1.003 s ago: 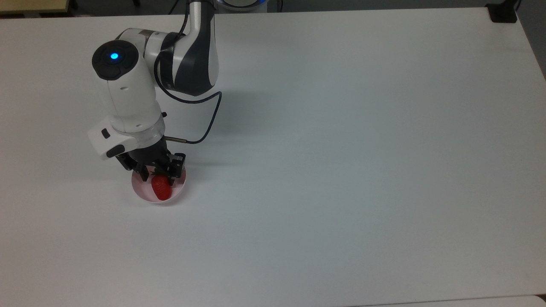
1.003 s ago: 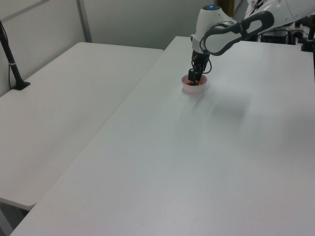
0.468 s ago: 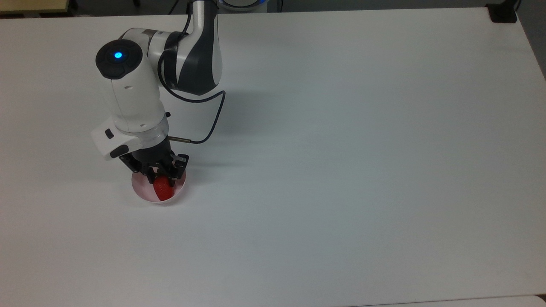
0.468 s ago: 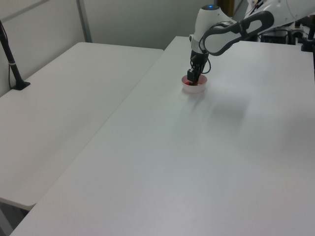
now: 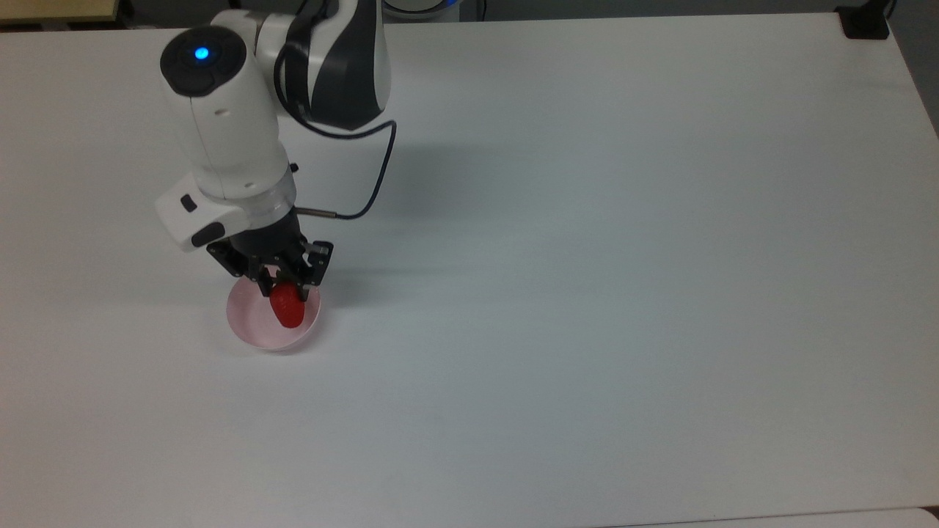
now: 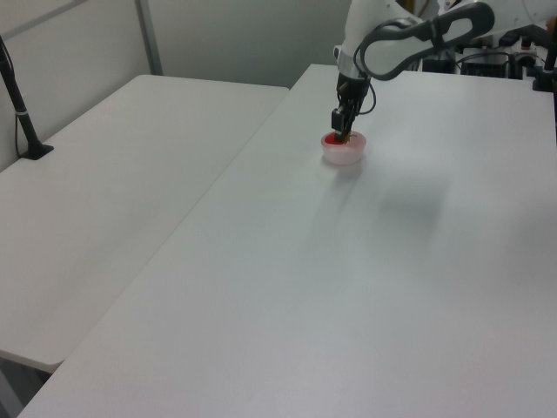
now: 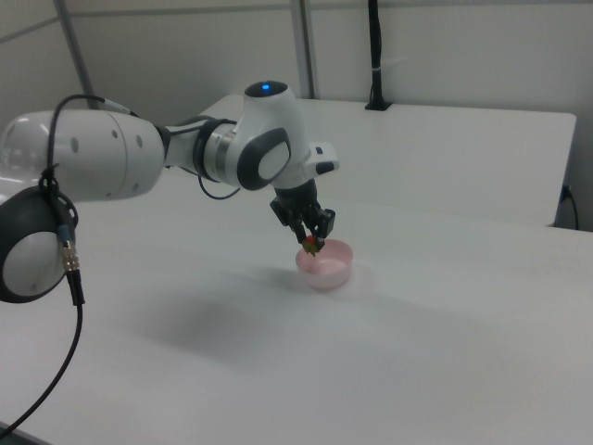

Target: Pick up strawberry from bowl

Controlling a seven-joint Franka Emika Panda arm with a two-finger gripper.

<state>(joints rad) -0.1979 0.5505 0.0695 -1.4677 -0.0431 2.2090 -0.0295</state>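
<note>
Black 2-finger gripper stood pinched on small red strawberry's cap end, fruit hanging over round pale pink plastic bowl, apparently for lifting.

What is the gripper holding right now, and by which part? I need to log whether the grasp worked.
The gripper is shut on the strawberry, pinching its upper end; the red body hangs over the bowl.

Illumination was even, bright and overhead. The white matte tabletop bore a soft, diffuse arm shadow, with mild glare. Focus was slightly soft throughout.
</note>
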